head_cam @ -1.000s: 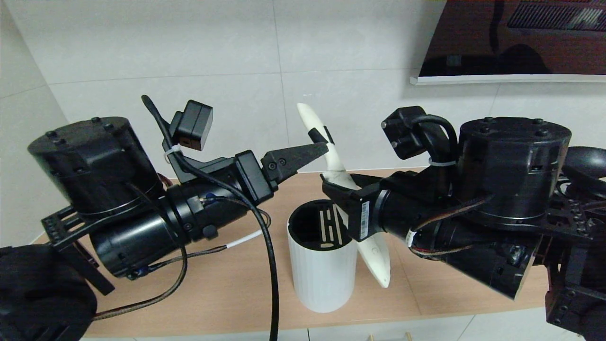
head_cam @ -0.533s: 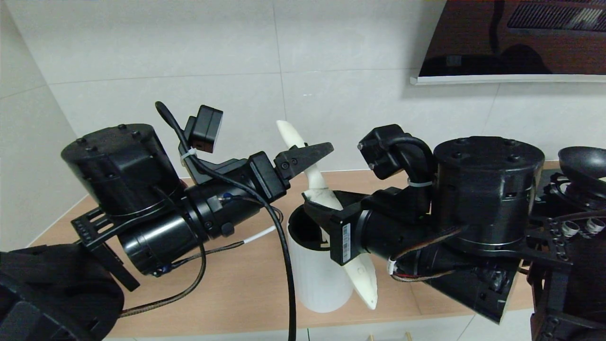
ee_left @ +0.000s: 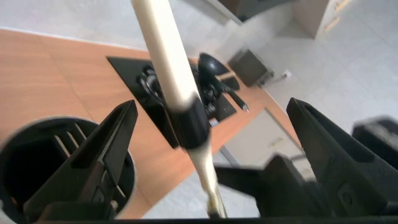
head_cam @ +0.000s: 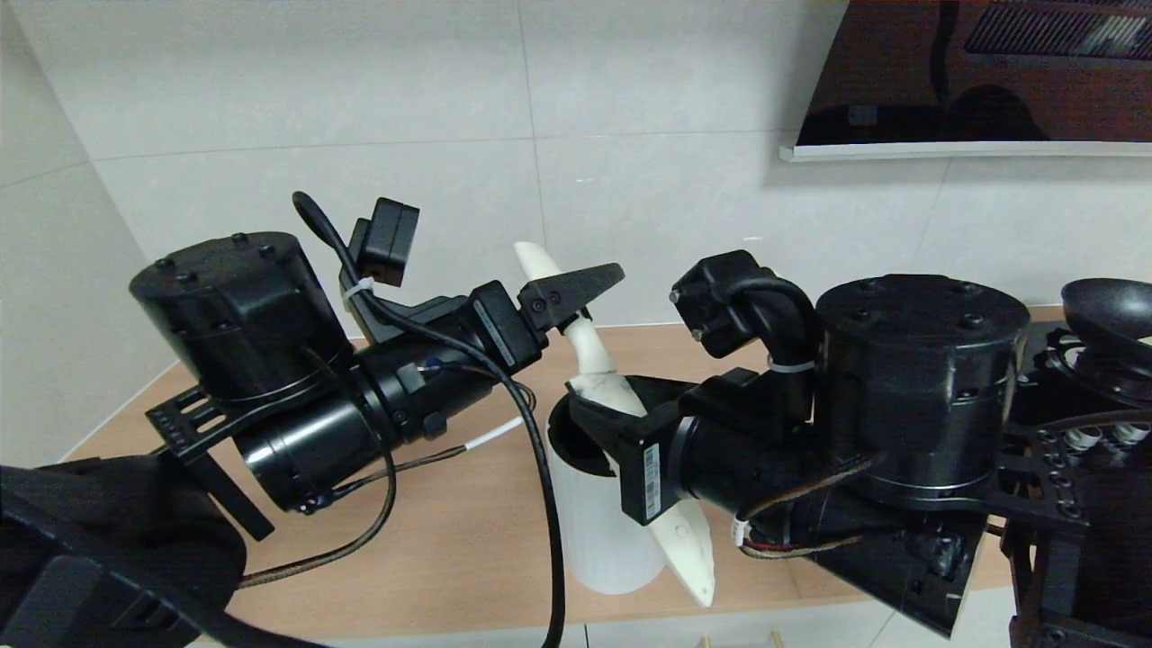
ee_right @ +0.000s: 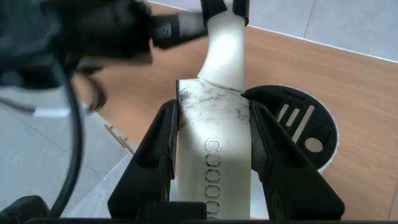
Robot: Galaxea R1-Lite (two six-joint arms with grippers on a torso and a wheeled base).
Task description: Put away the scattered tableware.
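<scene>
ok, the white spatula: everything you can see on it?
The white spatula looks plastic: cream-white, with a round handle bearing a black band and a flat blade with a row of small slots and dark scuffs. It is tilted, handle up, blade down by the white holder. The right gripper clamps the upper part of its blade; the left gripper, open, flanks the handle without touching.

Kitchen: grey tiled wall (head_cam: 675,81), wooden counter (head_cam: 432,553), white utensil holder (head_cam: 598,540) standing on it.

Our head camera looks forward and down over the light wooden worktop (head_cam: 450,558). Both wrist cameras, close in, share its white cylindrical holder (head_cam: 594,540).
</scene>
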